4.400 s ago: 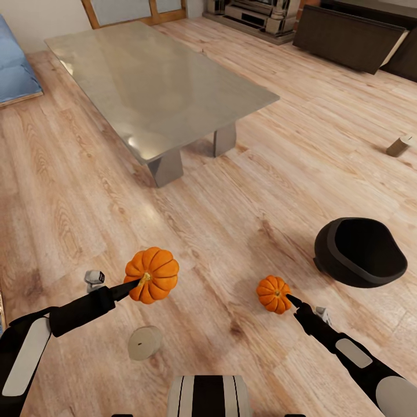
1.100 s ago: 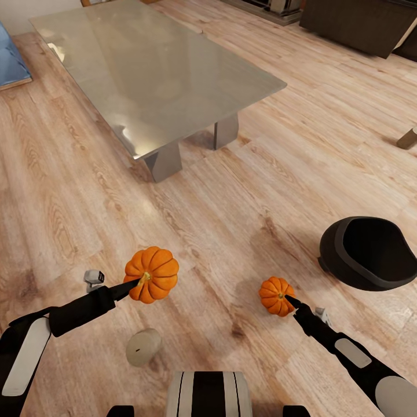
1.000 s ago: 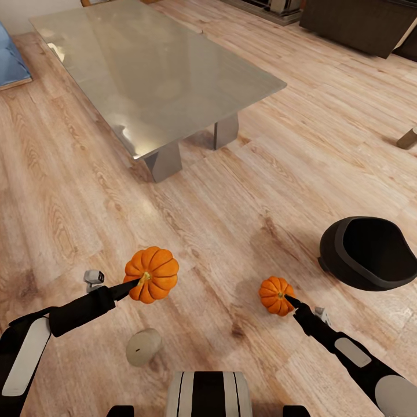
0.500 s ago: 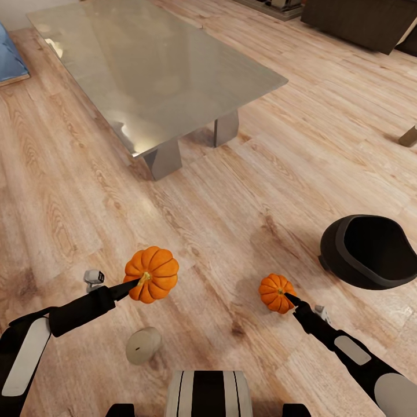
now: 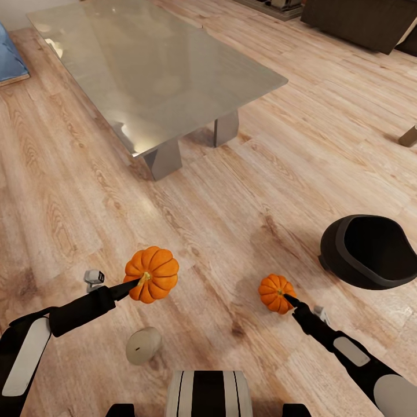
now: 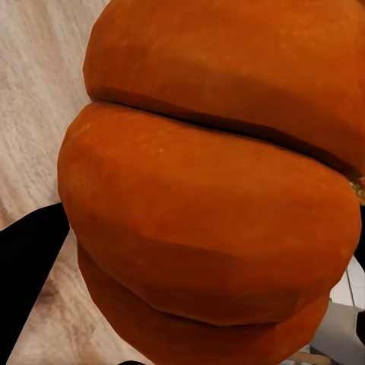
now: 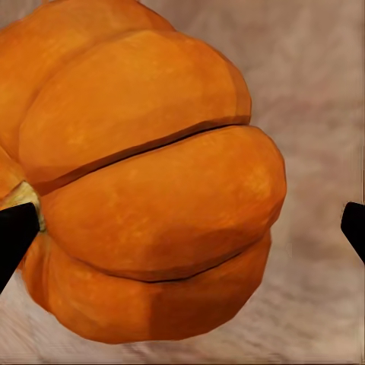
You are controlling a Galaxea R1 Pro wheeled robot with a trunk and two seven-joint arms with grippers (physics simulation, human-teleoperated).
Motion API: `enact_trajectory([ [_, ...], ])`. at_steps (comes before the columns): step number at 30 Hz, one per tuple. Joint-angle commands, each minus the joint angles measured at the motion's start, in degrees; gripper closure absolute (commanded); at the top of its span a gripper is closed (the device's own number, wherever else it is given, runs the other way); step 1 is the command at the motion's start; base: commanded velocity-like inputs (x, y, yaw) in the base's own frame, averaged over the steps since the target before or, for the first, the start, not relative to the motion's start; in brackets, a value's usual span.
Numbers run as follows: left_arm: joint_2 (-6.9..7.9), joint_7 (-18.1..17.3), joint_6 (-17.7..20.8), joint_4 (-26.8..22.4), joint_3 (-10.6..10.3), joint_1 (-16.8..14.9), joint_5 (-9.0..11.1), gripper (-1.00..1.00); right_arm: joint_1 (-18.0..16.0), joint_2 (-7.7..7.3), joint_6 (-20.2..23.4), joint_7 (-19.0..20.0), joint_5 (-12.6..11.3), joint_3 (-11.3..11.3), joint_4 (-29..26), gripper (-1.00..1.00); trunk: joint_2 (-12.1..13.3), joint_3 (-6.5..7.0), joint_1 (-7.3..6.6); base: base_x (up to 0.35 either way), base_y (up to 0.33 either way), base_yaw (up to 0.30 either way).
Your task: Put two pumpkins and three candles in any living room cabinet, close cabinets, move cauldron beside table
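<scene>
The bigger pumpkin [image 5: 153, 282] hangs above the floor, with my left gripper [image 5: 138, 283] shut on it at the stem; its orange ribs crowd the left wrist view [image 6: 205, 198]. My right gripper [image 5: 288, 299] is shut on the small pumpkin [image 5: 275, 292], seen close in the right wrist view [image 7: 152, 198] with a dark fingertip [image 7: 15, 236] at its stem. The black cauldron [image 5: 368, 251] sits on the floor to the right. One candle [image 5: 143, 346] lies near my base, another candle [image 5: 408, 136] at the right edge. The table [image 5: 156, 69] stands ahead left, the dark cabinet [image 5: 362, 23] at the far right.
Light wood plank floor lies between me and the cabinet. A blue sofa corner [image 5: 11, 58] shows at the far left. The table's angled grey legs [image 5: 165, 159] face me. My trunk [image 5: 208, 394] sits low in the head view.
The whole view has shifted a little, so the camera moved: table and cauldron sit slightly differently in the picture. Both pumpkins stay held in the same place.
</scene>
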Motion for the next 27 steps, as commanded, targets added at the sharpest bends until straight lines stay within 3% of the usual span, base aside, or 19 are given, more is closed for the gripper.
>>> enact_trajectory([
  [1,0.00,-0.17,0.24,0.00,0.03,-0.03,0.00,1.00,0.01,-0.04,0.05,-0.08,0.34,0.87,0.20,-1.00,-0.01,-0.04,0.00,0.000,0.000,0.000],
  [5,-0.01,-0.17,0.24,0.00,0.01,-0.02,0.00,1.00,0.02,-0.03,0.01,-0.01,2.12,0.80,0.14,-1.00,-0.01,-0.04,0.00,0.000,0.000,0.000],
  [14,-0.01,-0.20,0.24,0.00,-0.02,-0.04,0.00,1.00,0.02,-0.03,0.15,1.55,2.57,0.87,0.10,-1.00,-0.01,-0.04,0.00,0.000,0.000,0.000],
  [22,-0.01,-0.26,0.24,0.00,-0.02,-0.02,0.00,1.00,0.06,-0.03,0.64,7.13,5.15,0.88,-0.03,-1.00,-0.01,-0.04,0.00,0.000,0.000,0.000],
  [27,-0.02,-0.20,0.24,0.00,-0.06,-0.01,0.00,1.00,0.03,-0.03,0.61,7.64,5.31,0.88,-0.05,-1.00,-0.01,-0.04,0.00,0.000,0.000,0.000],
])
